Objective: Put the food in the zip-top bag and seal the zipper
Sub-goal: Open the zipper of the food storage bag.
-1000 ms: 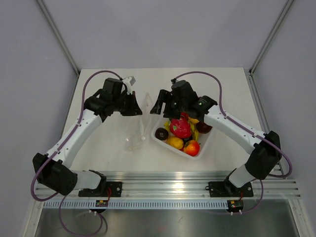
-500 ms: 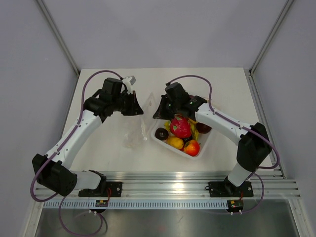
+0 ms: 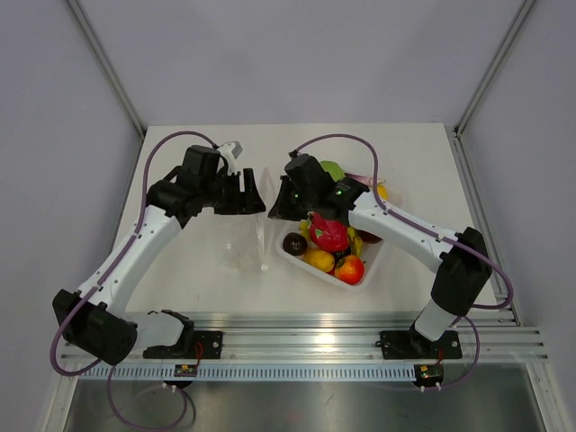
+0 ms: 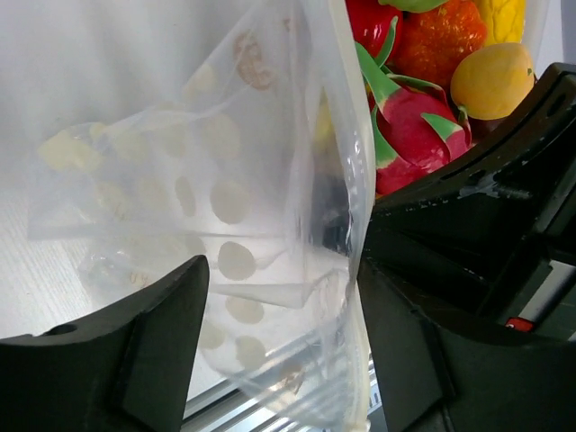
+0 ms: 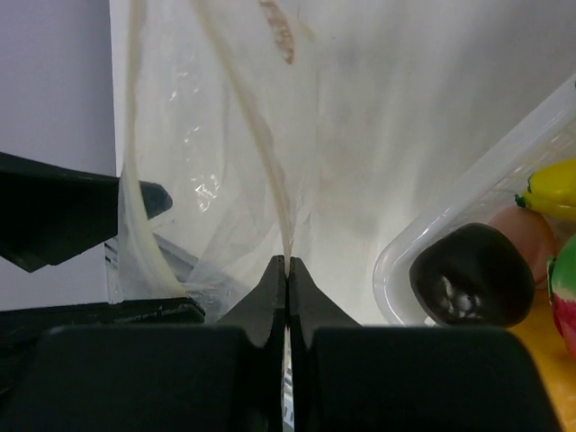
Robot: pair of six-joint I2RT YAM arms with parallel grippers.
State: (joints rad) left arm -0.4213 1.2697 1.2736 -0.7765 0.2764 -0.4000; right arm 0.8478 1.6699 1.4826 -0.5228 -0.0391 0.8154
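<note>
Zip-top bag [image 5: 216, 180] edge pinched in right gripper [image 5: 286, 263].

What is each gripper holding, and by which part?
The right gripper pinches the thin see-through plastic bag by its mouth edge; the left gripper is open, holding nothing.

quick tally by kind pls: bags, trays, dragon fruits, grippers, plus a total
bag: 1
tray: 1
dragon fruit: 1
grippers: 2 (left gripper, right gripper)
total: 5
</note>
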